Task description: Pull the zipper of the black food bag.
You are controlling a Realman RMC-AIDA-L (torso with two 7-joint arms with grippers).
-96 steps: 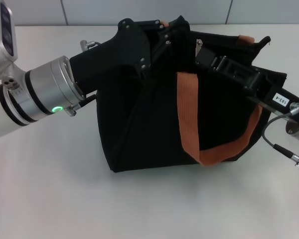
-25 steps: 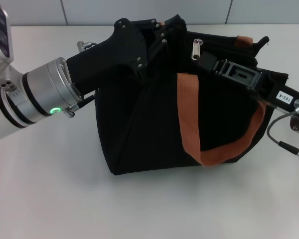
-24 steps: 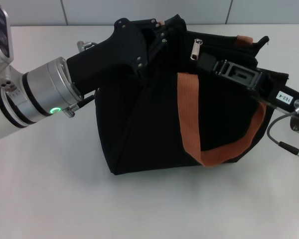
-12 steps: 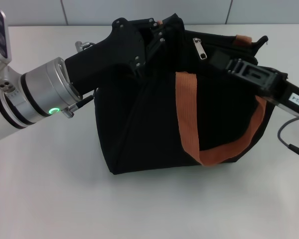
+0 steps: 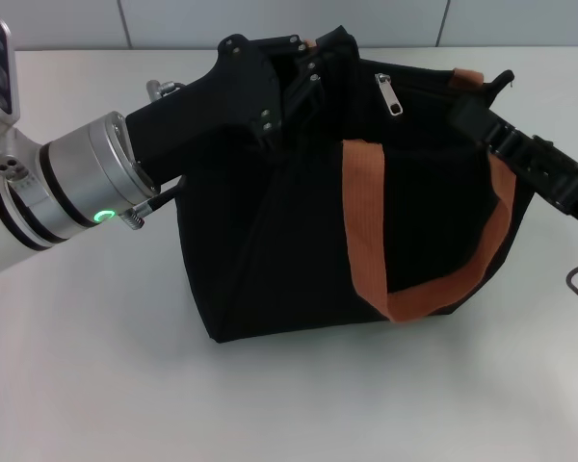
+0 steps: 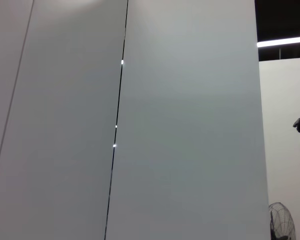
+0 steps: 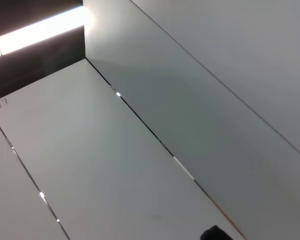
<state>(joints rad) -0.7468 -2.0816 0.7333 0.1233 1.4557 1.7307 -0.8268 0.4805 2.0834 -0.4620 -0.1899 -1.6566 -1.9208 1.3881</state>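
The black food bag [image 5: 366, 202] stood on the surface [image 5: 96, 366] with the zipper [image 5: 390, 94] free on its top edge, the left hand [image 5: 303, 67] at its upper corner, finger state indeterminable, the right hand [image 5: 467, 108] beside the bag, finger state indeterminable, remaining pull uncertain.

Head view evenly and brightly lit, soft shadow cast under the bag [image 5: 366, 221] on the worktop [image 5: 96, 366], black fabric detail lost, ceiling strip glare in wrist views.
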